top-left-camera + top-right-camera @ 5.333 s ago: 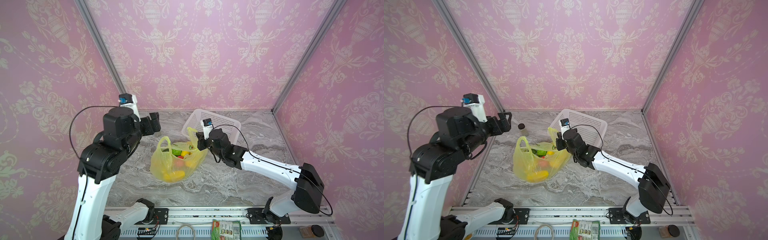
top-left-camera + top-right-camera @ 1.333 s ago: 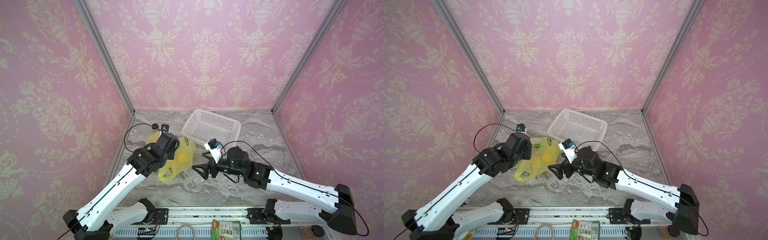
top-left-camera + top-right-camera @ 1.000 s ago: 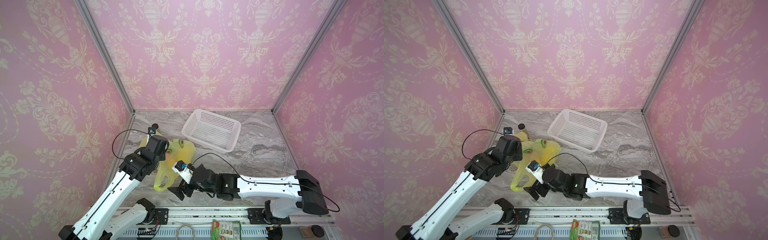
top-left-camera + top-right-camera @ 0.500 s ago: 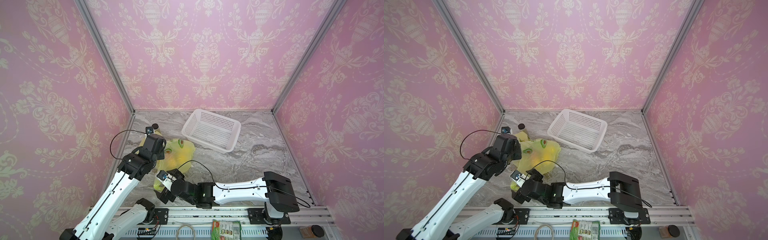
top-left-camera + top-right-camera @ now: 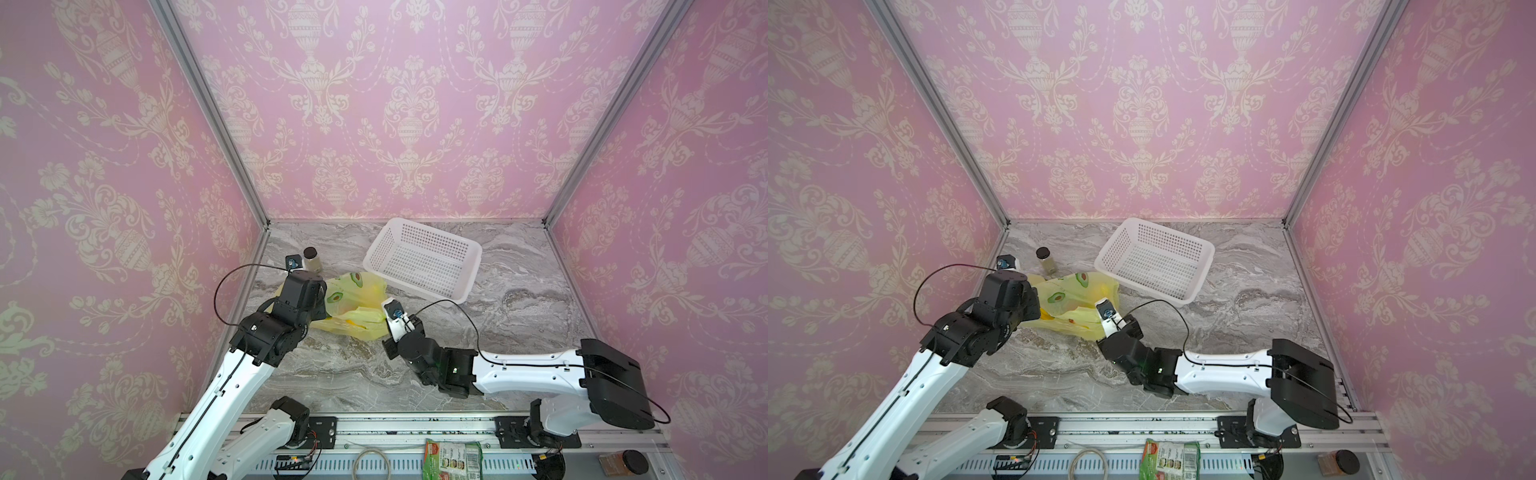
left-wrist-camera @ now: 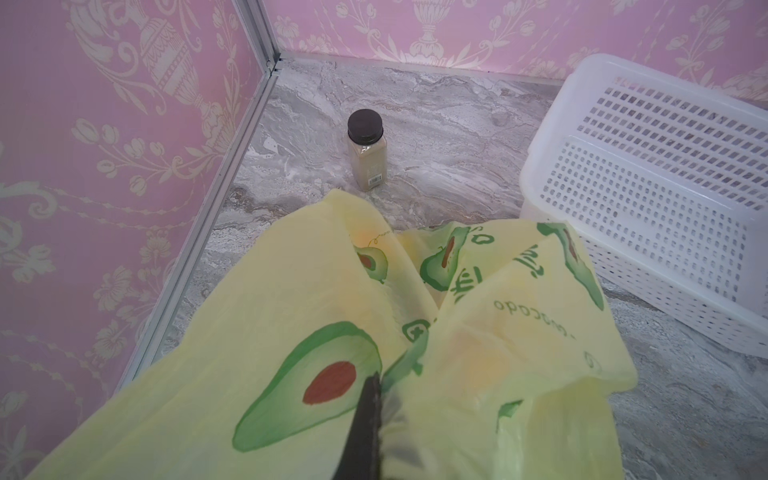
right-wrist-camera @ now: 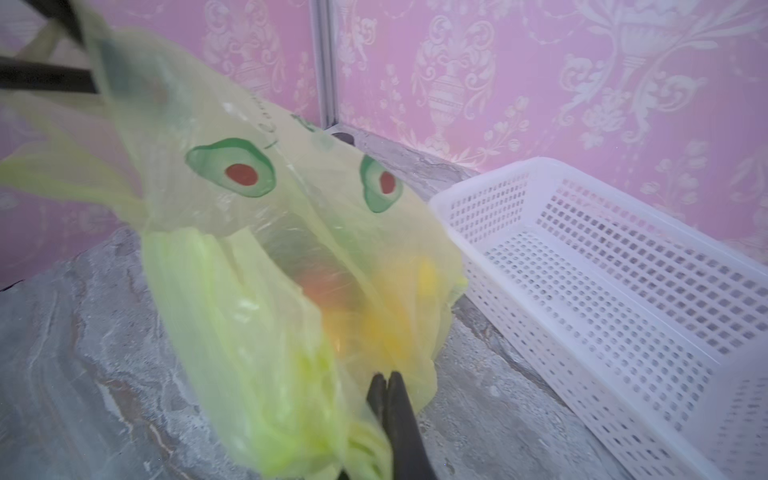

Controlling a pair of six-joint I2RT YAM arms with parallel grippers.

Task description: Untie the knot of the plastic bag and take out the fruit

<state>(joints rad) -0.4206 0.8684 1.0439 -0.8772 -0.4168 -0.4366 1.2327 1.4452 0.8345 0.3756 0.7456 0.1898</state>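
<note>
Marble tabletop [image 5: 519, 299]: a grey slab walled on three sides by pink patterned paper, seen in both top views.
Top views, bag: the plastic bag [image 5: 353, 309] lies slack near the tabletop's left edge, toward the far-left corner. Its far end is just beside the white basket [image 5: 428, 253]. A dark-capped jar [image 5: 1045, 259] stands behind the bag, apart from it.
Left wrist, grip: the left gripper [image 6: 374, 384] is clenched on the avocado-printed film, which drapes over it.
Right wrist, grip: the right gripper [image 7: 386, 379] has its jaws pressed together at the bag's low edge, apparently nipping film and handle strands.
Right wrist, contents: the fruit [image 7: 390, 328] glows yellow and orange through the film, inside the bag and low down near that gripper.
Right wrist, tie: the knot [image 7: 135, 210], if that gathered twist of handle is it, looks slack. I cannot tell whether it is tied or undone. The bag's mouth seems to gape.
Step, judged: spreading or tipping the bag to free the fruit.
Doing it well: draw the two holds apart slowly and raise the left end. Keep the mouth low and aimed at open marble, not at the basket wall or the jar. The thin film may tear, and round pieces may roll toward the edges.
</note>
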